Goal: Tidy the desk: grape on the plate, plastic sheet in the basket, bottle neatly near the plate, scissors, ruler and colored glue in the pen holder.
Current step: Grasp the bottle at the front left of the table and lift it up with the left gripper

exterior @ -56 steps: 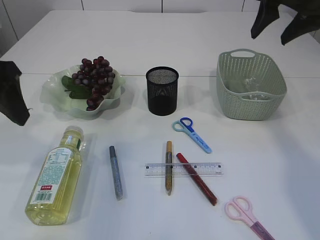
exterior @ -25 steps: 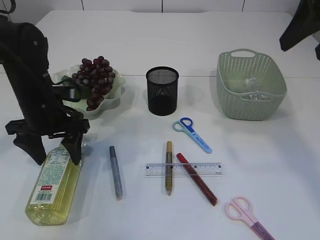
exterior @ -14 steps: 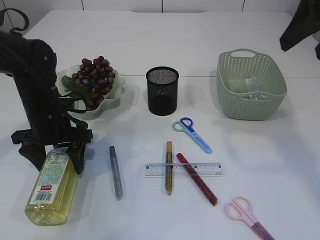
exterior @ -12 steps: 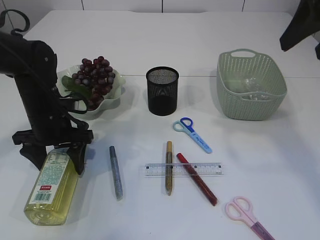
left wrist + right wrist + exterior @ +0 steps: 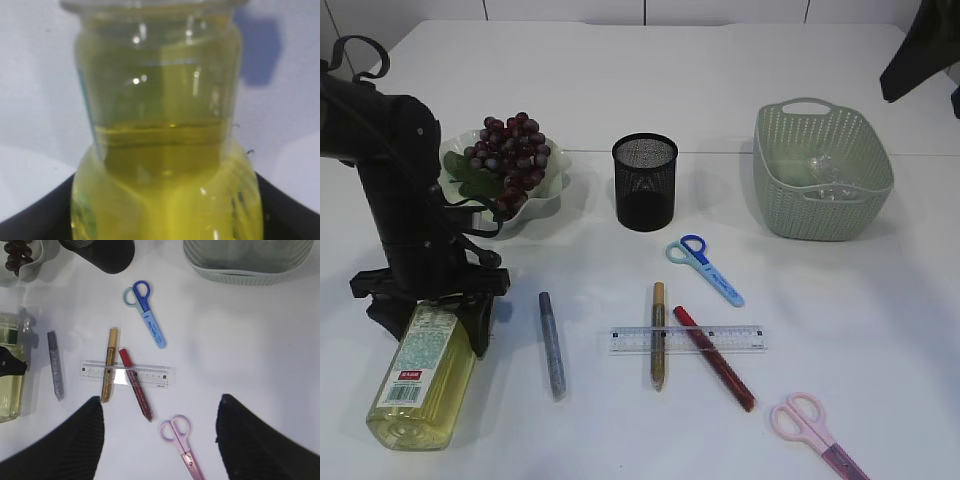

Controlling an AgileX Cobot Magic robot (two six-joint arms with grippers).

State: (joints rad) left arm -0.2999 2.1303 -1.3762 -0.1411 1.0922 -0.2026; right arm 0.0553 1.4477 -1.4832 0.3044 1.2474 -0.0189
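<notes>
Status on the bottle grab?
Left tool open, astride the bottle neck. Right tool open, hovering clear. Bottle lying flat; nothing blocking.

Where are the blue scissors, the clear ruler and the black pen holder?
blue scissors (image 5: 705,270): exterior view, on the sheathed blades.
clear ruler (image 5: 740,339): exterior view, on its right end.
black pen holder (image 5: 644,185): exterior view, on the mesh wall.

I saw the table (image 5: 720,90) brightly and evenly lit from above, with only soft, pale shadows beside the pen holder (image 5: 644,182) and the basket (image 5: 820,180). My left wrist view was badly out of focus, filled by the yellow bottle (image 5: 165,150) with small white glints on it and a bluish shadow on the surface behind. The right wrist view was sharp in the middle, and the blurred dark fingers (image 5: 75,440) framed its lower corners.
</notes>
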